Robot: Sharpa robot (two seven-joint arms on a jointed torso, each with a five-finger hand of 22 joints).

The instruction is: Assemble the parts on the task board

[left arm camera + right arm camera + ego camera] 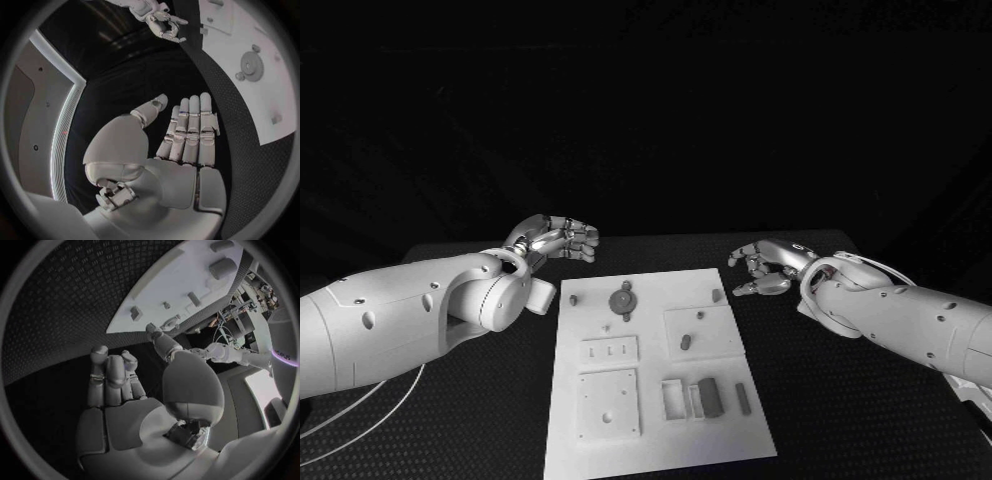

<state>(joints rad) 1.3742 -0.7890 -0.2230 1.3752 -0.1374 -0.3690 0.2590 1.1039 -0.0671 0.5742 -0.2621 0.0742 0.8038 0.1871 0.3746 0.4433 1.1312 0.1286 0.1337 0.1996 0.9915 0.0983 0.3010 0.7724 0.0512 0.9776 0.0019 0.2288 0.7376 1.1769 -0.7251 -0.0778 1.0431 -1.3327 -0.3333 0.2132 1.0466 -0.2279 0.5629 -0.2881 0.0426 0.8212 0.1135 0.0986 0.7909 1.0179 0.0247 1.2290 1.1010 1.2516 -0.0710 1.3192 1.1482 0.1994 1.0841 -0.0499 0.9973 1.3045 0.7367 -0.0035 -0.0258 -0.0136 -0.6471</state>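
Judging by how things lie, the assembly has not begun: both robot hands hold nothing and every part rests loose on the board, so the step in hand is choosing and reaching for a first piece.

Nearest the robot, the task board (661,440) is a flat, matte white plate lying lengthwise on the counter (862,400), whose black surface has a fine raised diamond pattern. At the board's near end a square white plate with small holes (609,402) sits on the left, and just beside it on the right are a white open frame (675,397), a dark grey block (708,396) and a slim grey bar (743,399). Further along lie a small plate with slots (609,350) and a square recess holding a grey oval peg (685,342). Towards the far end a round grey gear-like disc (625,298) lies flat, with small grey pegs on either side.

Beyond the board's far corners, the left robot hand (557,240) hovers off the left edge; its wrist view shows the fingers straight and side by side, empty. The right robot hand (769,268) hovers off the right edge, fingers loosely curled and apart, also empty.

The next move probably calls for one hand to come in over the board, lower onto a small part and pinch it precisely; the pieces look smooth, hard and thin, so they may slip.
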